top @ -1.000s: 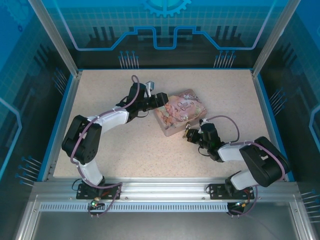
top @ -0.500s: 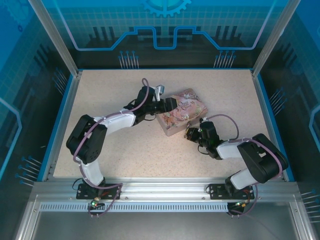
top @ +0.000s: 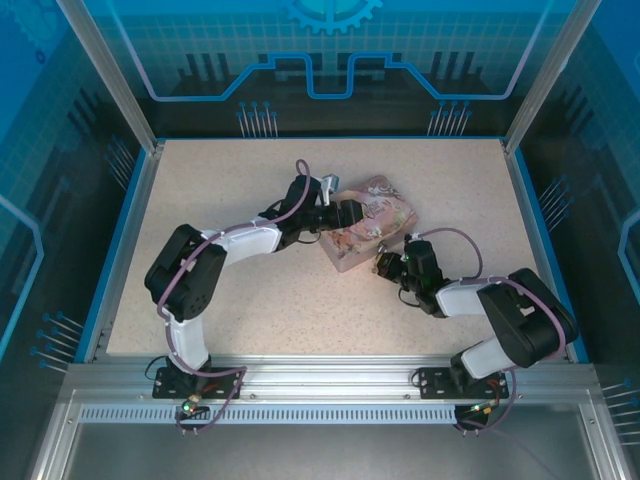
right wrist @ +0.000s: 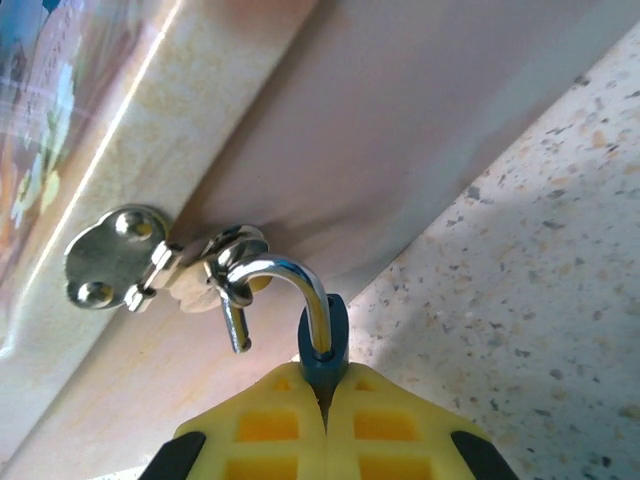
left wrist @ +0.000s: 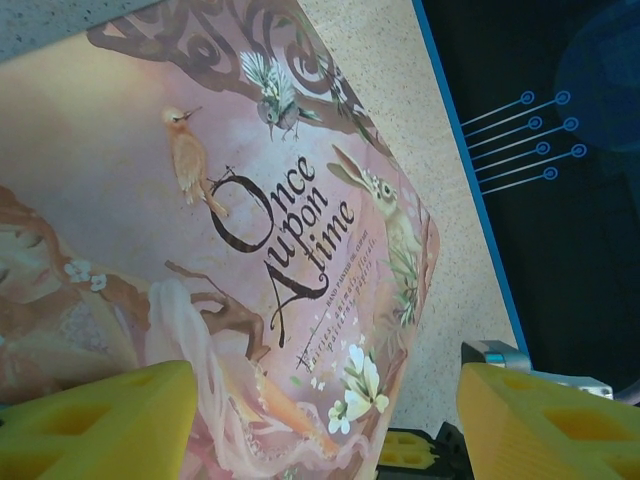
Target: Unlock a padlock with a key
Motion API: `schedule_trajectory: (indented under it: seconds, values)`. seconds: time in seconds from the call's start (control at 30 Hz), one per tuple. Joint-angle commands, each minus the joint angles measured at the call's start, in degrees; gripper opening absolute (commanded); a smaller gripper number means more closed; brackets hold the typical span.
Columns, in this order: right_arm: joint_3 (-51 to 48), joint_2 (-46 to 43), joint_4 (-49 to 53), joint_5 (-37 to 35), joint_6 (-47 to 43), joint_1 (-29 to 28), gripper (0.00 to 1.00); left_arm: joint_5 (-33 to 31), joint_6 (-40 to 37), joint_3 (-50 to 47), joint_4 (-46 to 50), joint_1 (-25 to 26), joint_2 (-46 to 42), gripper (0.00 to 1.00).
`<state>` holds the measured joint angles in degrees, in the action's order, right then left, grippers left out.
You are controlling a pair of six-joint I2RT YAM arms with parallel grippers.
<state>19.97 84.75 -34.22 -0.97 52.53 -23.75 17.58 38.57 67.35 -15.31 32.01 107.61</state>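
- Reaching across over the last second, the left arm brings its left end effector (top: 348, 213) from the tin's left corner to a place above the lid of the pink tin (top: 385, 215).
- Its yellow fingers (left wrist: 100, 425) stand wide apart, with the printed lid between and below them; they grip nothing, and it is not clear whether they touch the lid.
- The right end effector (right wrist: 322, 400) has hardly moved in this time. It stays at the near side of the tin, closed on the padlock (right wrist: 326, 345), with the bluish body pinched between the two pads.
- The padlock hangs on the tin's side wall, low above the worktop (top: 250, 290). Its shackle (right wrist: 290, 272) curves through the loop of the small metal hasp (right wrist: 115, 255) and has one end out of the body, hanging free.
- For the task this probably means a bracing step: the left arm comes to hold the tin steady while the right one keeps the lock in place.
- The unlocking itself is already done.
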Motion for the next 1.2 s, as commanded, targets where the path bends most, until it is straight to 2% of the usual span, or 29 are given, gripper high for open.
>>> schedule_trajectory:
  seconds: [0.0,0.47,0.73,0.97,1.17]
  values:
    - [0.69,-1.58,0.53,-0.57,-0.30,2.58,0.02,-1.50,-1.56,-1.26,3.96,0.40,2.24,0.70]
    - [5.77,-0.05,4.35,1.79,-1.78,6.86,0.02,-1.82,-1.51,-1.88,3.27,0.26,3.29,0.71]
    - [11.39,1.39,13.44,3.26,-7.35,8.06,0.02,-1.66,-1.37,-2.39,2.84,0.29,3.40,0.71]
    - [15.78,4.14,22.22,0.11,-8.94,8.11,0.01,-1.93,-1.35,-2.93,2.57,0.29,3.13,0.71]
    - [17.65,6.55,25.63,-2.37,-8.12,8.16,0.01,-2.48,-1.42,-3.45,2.78,0.15,3.04,0.71]
